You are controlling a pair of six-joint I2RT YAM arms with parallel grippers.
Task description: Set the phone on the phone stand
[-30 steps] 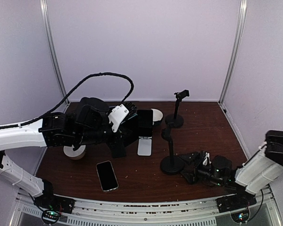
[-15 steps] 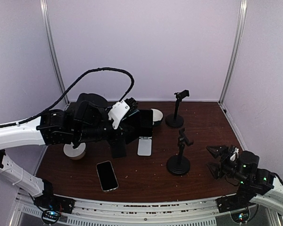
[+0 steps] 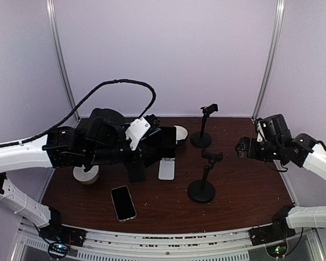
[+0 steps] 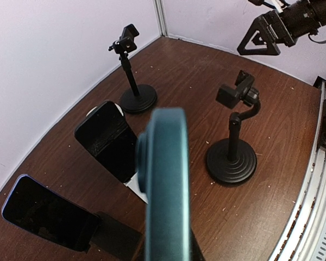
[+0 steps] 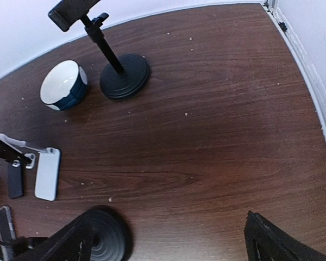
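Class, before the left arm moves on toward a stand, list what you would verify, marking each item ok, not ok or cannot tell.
1. Left claw shut on the teal phone: ok.
2. Near black stand upright, clamp empty: ok.
3. Right claw open and off to the side of that stand: ok.
4. White stand free: not ok, a dark phone leans on it.
5. Which way the held phone's screen faces: cannot tell, it is seen edge-on.

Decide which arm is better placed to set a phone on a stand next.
Left. The left gripper holds the teal phone, with the near black stand just ahead. The right gripper is open, empty and raised far to the right.
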